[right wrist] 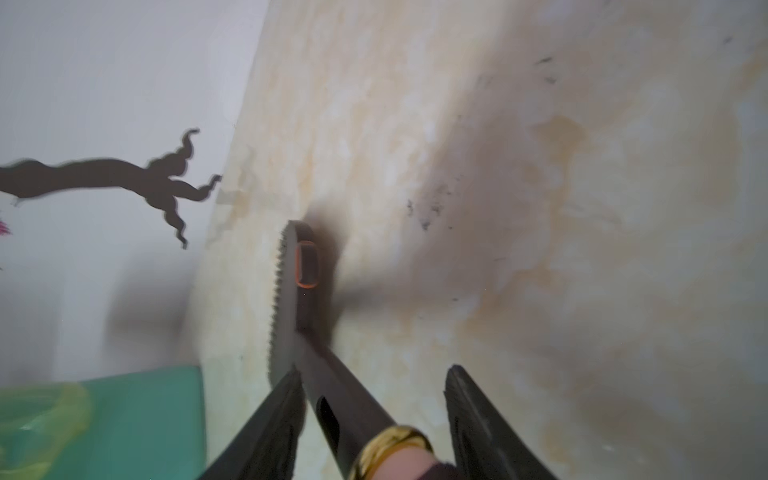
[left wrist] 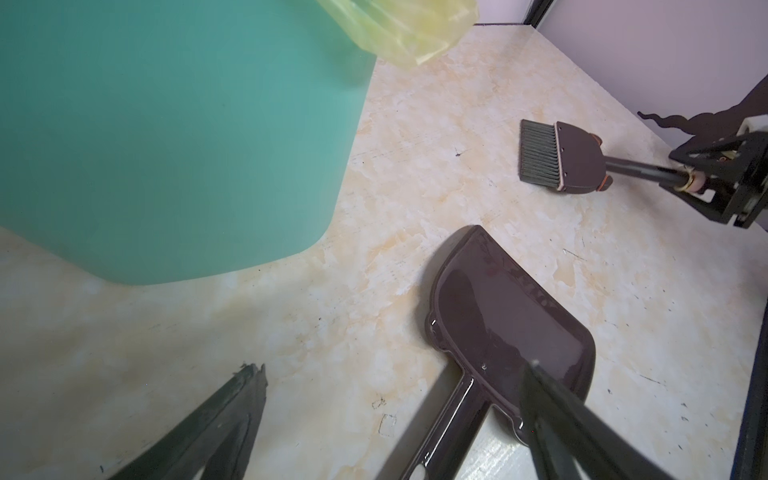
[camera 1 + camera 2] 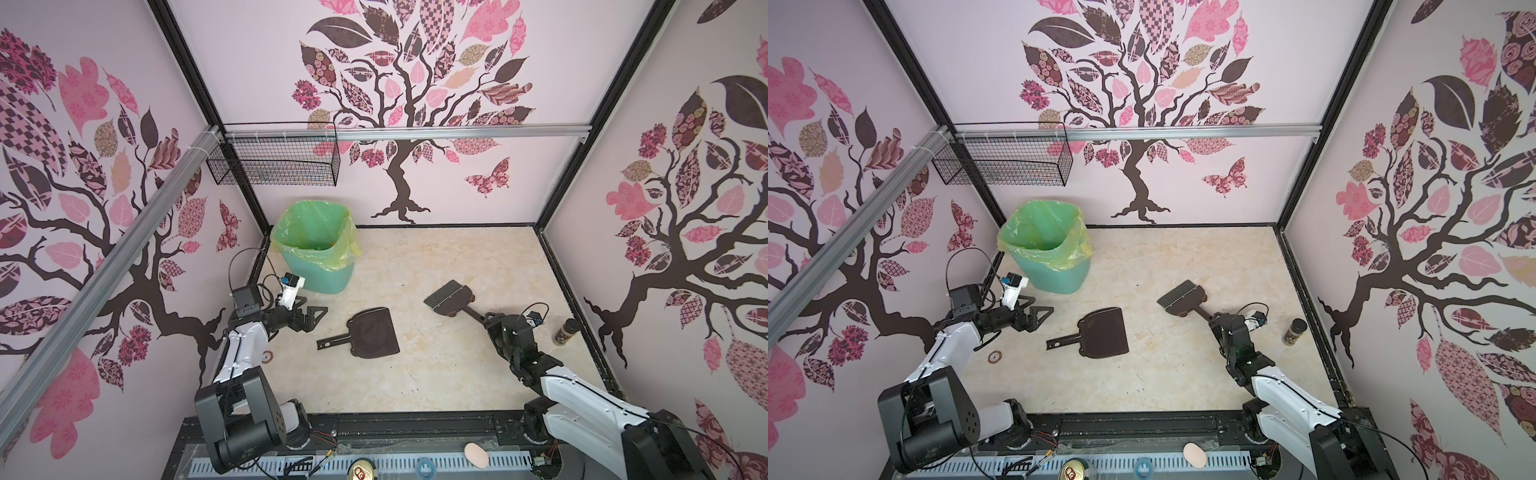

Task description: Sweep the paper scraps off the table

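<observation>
Large flat beige table (image 3: 415,257), faint marble-like pattern, black edging

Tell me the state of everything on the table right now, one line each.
dustpan: lying flat, empty, unheld
brush: resting on the table
left gripper: jaws open, empty
right gripper: jaws open around brush handle
bin: upright, lined with green bag
spice jar: upright, lid on

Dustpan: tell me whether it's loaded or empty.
Empty. The dustpan lies flat on the table, its glossy dark tray bare in the left wrist view; both top views show nothing in it either.
</observation>
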Robot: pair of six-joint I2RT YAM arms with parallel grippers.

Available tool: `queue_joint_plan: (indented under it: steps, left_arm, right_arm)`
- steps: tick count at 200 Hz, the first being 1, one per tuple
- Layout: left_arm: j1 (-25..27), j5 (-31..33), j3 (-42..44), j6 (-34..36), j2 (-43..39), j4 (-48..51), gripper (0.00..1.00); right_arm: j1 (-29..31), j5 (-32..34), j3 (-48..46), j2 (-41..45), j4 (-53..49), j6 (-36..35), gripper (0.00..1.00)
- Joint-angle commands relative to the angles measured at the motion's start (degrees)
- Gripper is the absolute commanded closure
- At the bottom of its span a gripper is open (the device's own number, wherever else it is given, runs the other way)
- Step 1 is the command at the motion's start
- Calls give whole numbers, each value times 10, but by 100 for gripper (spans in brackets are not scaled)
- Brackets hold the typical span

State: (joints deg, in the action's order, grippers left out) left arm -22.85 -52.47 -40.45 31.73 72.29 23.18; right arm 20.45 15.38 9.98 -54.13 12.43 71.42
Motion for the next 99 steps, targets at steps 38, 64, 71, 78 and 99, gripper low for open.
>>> queue_joint_plan:
  steps: [38, 64, 71, 78, 99]
  left_arm:
    - [-2, -16, -28, -47, 10, -44, 3]
    - [-2, 33, -7, -159, 4, -152, 3]
    - [-2, 49, -1, -188, 2, -184, 3]
    - [-1, 69, 6, -221, 1, -214, 3]
    - [6, 128, 24, -306, 8, -305, 3]
  right_arm:
    - [0, -12, 13, 32, -97, -16, 1]
    - [3, 37, 77, 77, -275, -57, 0]
    - [7, 63, 99, 89, -329, -71, 1]
    - [12, 91, 119, 99, -378, -85, 0]
    - [19, 167, 171, 128, -485, -117, 1]
